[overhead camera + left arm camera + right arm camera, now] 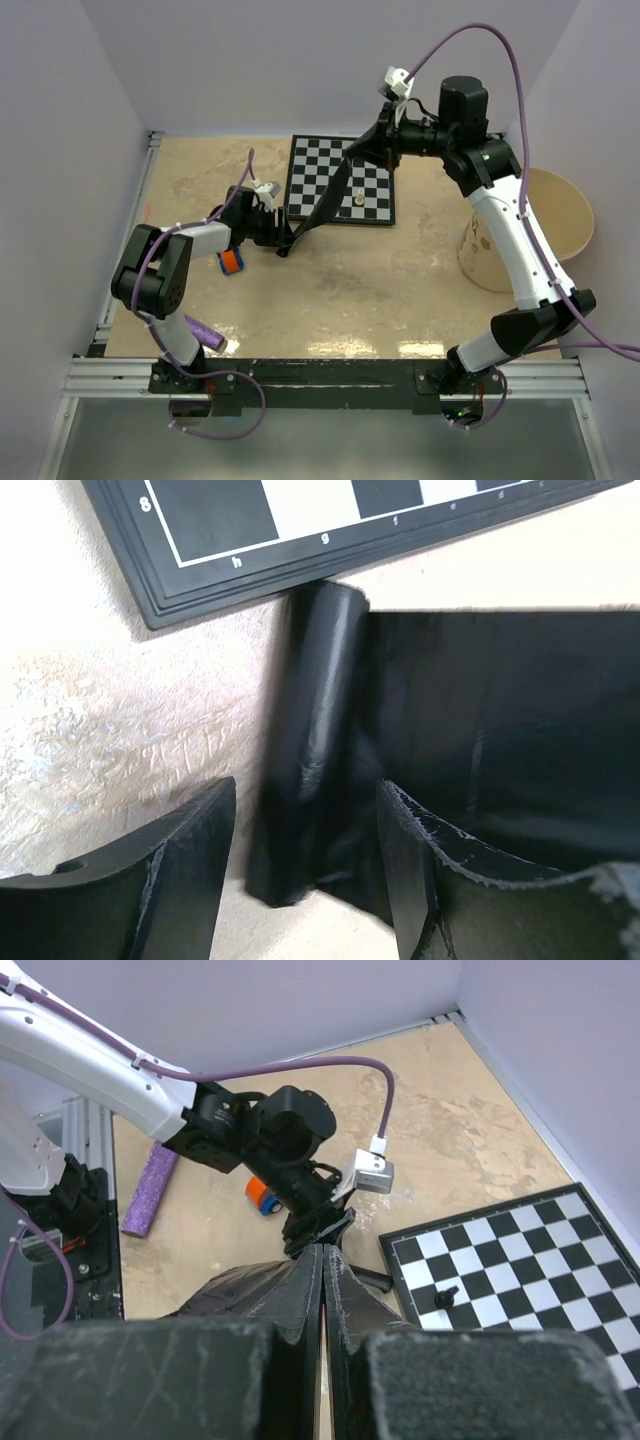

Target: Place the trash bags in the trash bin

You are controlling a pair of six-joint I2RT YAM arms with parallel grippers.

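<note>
A black trash bag roll [310,740] lies on the table by the chessboard's corner, with a sheet of black film [325,205] unrolled from it and stretched up to the right. My left gripper [305,792] is open, its fingers [195,865] on either side of the roll's near end; it also shows in the top view [277,233]. My right gripper [323,1260] is shut on the film [240,1290] and holds it raised above the chessboard in the top view [372,150]. The cream-beige trash bin [575,190] stands at the right edge.
A chessboard [320,170] with a couple of pieces [357,197] lies at the back centre. An orange-and-blue object [231,262] sits beside the left arm. A purple textured roll [207,335] lies near the left base. White walls enclose the table.
</note>
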